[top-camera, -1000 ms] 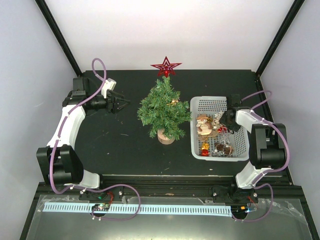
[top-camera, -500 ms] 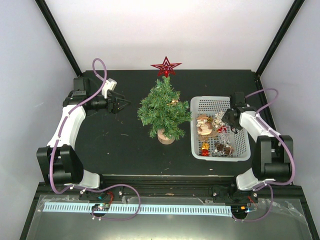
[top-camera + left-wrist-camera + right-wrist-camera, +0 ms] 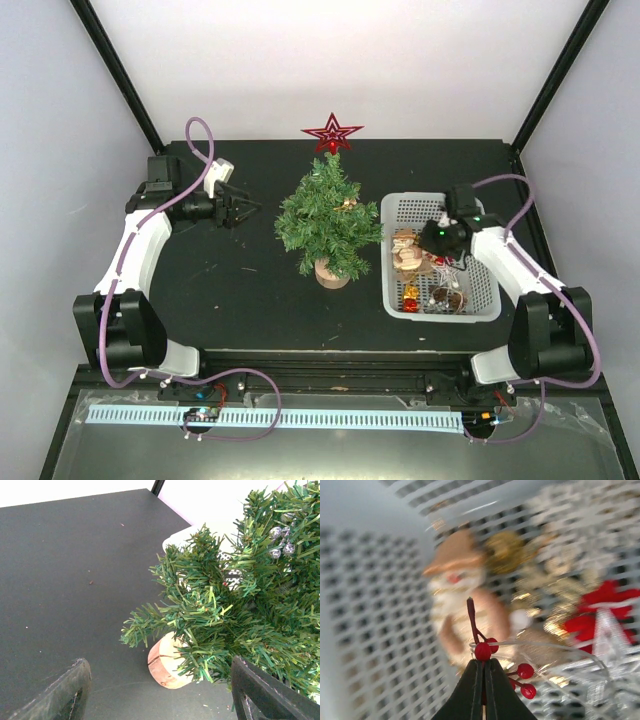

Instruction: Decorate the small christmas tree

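Note:
The small christmas tree point(image 3: 328, 215) stands mid-table on its wooden stump point(image 3: 331, 272); it fills the right of the left wrist view point(image 3: 245, 605). My left gripper point(image 3: 243, 208) is open and empty, left of the tree and apart from it. My right gripper point(image 3: 432, 236) is over the white basket point(image 3: 405, 205), shut on a red berry sprig point(image 3: 487, 655) with a clear thread loop. Below it in the basket lie a santa figure point(image 3: 462, 600), a gold ornament and a red bow point(image 3: 602, 612), all blurred.
A red star topper point(image 3: 332, 133) shows at the back behind the tree top. Silver baubles point(image 3: 280, 540) hang in the tree. The basket holds several more ornaments point(image 3: 440, 290). Black frame posts rise at the back corners.
My right gripper has moved left and back over the basket, with the berry sprig in it. The left arm and the tree have not moved.

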Robot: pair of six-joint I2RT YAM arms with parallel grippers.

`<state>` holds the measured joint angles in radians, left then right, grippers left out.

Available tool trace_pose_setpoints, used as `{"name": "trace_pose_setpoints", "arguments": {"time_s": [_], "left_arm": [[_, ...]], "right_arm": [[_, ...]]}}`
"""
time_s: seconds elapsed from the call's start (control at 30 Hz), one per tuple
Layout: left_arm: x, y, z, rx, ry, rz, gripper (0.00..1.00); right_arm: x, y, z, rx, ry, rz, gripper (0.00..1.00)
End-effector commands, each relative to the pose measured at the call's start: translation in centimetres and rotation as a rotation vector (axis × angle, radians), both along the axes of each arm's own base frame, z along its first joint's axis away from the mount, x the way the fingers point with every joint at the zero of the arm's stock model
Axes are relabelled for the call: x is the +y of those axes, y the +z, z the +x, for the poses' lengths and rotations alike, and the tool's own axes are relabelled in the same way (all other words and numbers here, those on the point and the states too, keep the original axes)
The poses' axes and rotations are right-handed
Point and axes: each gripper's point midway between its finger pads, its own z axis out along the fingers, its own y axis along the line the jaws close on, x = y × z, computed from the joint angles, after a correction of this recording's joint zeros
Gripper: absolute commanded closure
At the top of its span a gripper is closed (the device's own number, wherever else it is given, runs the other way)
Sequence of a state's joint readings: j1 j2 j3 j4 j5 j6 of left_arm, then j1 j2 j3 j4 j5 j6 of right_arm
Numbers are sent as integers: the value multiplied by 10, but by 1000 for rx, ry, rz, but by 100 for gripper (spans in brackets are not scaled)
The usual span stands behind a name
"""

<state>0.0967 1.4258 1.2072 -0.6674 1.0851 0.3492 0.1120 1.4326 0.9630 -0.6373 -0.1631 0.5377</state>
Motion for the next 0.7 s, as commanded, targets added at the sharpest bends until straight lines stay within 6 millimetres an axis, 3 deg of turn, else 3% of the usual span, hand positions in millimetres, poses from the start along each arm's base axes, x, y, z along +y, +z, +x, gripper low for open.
{"name": "trace_pose_setpoints", "arguments": {"time_s": [0.0,0.1,0.27,0.5,0.67], "left_arm": [[-4,19,-6,-54,-35,-10,23],[-4,19,-7,-55,-38,-8,23],[-5,17,-6,-49,-41,-10,23],[-6,19,-7,-52,-43,-10,23],[-6,18,-6,-50,-44,-9,23]], "right_arm": [[62,41,-15,-57,252,-62,98],[71,37,-32,3,307,-116,99],[69,56,-42,-35,331,-106,99],[22,54,-44,22,267,-392,99],[16,52,-48,67,301,-531,99]]}}
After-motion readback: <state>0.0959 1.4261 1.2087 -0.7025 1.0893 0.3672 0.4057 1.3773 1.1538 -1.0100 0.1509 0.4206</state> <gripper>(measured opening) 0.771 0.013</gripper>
